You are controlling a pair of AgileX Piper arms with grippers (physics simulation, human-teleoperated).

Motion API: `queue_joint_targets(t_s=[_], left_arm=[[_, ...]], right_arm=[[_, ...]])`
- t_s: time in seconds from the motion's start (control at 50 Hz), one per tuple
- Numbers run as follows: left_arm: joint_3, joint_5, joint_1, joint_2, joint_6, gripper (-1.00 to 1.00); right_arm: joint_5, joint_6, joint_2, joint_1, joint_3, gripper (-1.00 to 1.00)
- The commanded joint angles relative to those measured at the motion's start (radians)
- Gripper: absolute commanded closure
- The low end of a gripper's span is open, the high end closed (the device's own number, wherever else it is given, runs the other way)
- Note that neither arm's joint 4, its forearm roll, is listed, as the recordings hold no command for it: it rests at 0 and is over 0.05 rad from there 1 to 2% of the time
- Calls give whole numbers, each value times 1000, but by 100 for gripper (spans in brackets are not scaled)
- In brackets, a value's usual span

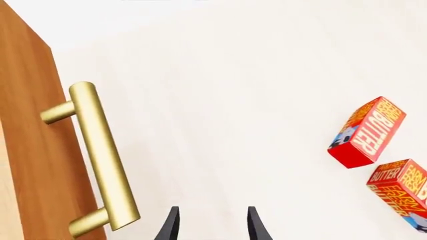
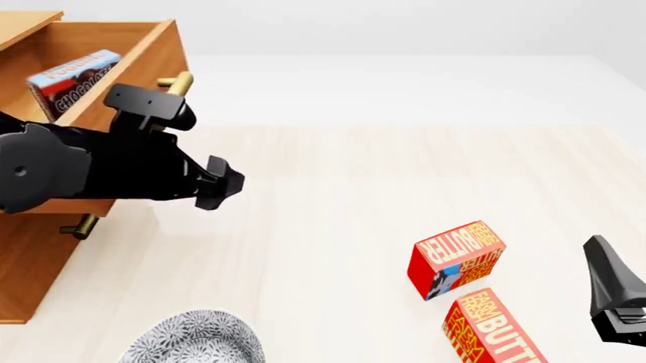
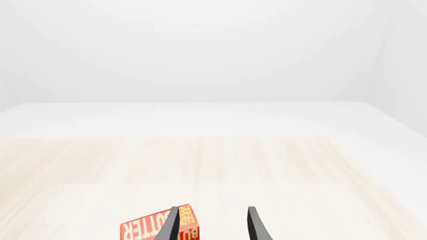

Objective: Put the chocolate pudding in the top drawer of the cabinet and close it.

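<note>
Pudding box (image 2: 72,82) already sits in the open top drawer (image 2: 131,72), so we only need the stiff drawer front; it looks rigid and the brass handle (image 1: 100,160) slick, so we'd push flat on the wood beside it. Left gripper (image 1: 212,225) sits beside the handle, fingers narrowly apart and empty; right gripper (image 3: 212,225) likewise, parked near the butter boxes (image 2: 456,259), with open table between.

The black left arm (image 2: 91,162) reaches in from the left, its end effector (image 1: 212,223) with two dark tapered fingers parted and empty. The black right end effector (image 3: 212,223) sits low at the near right, fingers likewise apart.
</note>
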Motion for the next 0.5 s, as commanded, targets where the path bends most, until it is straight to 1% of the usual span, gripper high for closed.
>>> queue_joint_targets(t_s=[0.02,0.08,0.32,0.5], left_arm=[[28,-12,56,-26,42,-100],[31,-11,72,-39,56,-100],[45,-50,80,-32,32,-100],[37,-41,121,-51,39,-100]], right_arm=[[0,0,0,0,0,-100],[0,0,0,0,0,-100],[0,0,0,0,0,-100],[0,0,0,0,0,-100]])
